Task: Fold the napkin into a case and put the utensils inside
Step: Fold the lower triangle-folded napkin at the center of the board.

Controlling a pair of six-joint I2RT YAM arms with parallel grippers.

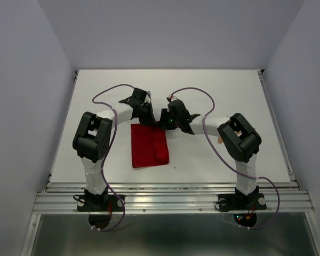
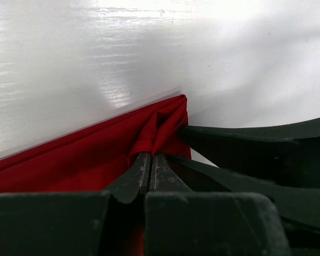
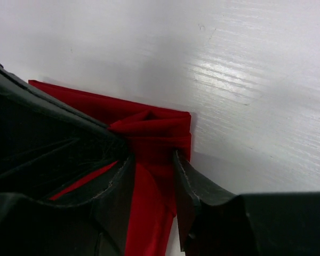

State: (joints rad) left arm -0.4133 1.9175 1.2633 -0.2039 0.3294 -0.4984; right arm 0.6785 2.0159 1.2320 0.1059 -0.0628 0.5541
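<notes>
**Fig. Pinch at the far edge of the folded napkin: left fingers closed on cloth, right fingers apart**

The napkin (image 1: 149, 145) lies on the desk (image 1: 218, 90) as a red rectangle of several layers, between the two arms and slightly toward the left one. Both arms reach to its far short edge. In the left wrist view the left gripper (image 2: 149, 162) has its fingers (image 2: 134, 180) closed on a bunched ridge of red cloth just inside the corner, and the fabric puckers up into the pinch. In the right wrist view the right gripper (image 3: 152, 173) stands over the same corner with its fingers (image 3: 189, 184) apart. Cloth lies between them, but they do not clamp it. The utensils appear only in part, beside the right arm in the top view.

Judged from this, the step in hand is a further fold toward the case, led by the left arm.

To do it well:

- Confirm that the pinch holds every layer at the edge. A grip on the top ply alone would peel the stack open.
- Lift only enough to clear the desk, then carry the edge straight along the napkin's length so the sides stay aligned.
- Move the right fingers clear of the cloth first, or set them down as a hold-down on the fold line. The two grippers are very close and could snag each other.
- Lay the edge down flat before letting go.
</notes>
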